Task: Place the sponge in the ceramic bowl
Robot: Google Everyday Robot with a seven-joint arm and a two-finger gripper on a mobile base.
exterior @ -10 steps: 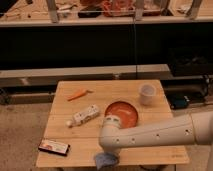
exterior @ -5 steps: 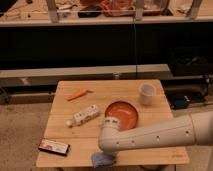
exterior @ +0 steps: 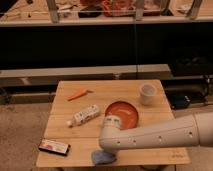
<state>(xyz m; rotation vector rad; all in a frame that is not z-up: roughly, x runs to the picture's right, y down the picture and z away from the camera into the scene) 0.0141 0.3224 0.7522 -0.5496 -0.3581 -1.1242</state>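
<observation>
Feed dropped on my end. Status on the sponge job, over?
Hand shut, low at front edge of table, on top of sponge. Sponge not in ceramic bowl yet. Nothing lies between them.

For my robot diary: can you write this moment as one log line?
gripper: shut, at sponge | sponge: table front, not in bowl

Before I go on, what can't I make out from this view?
Camera view:
Tool: hidden behind the arm, just over the sponge at the table's front edge; grip unseen.
Sponge: top part covered by the arm.
Ceramic bowl: near rim covered by the arm.
</observation>
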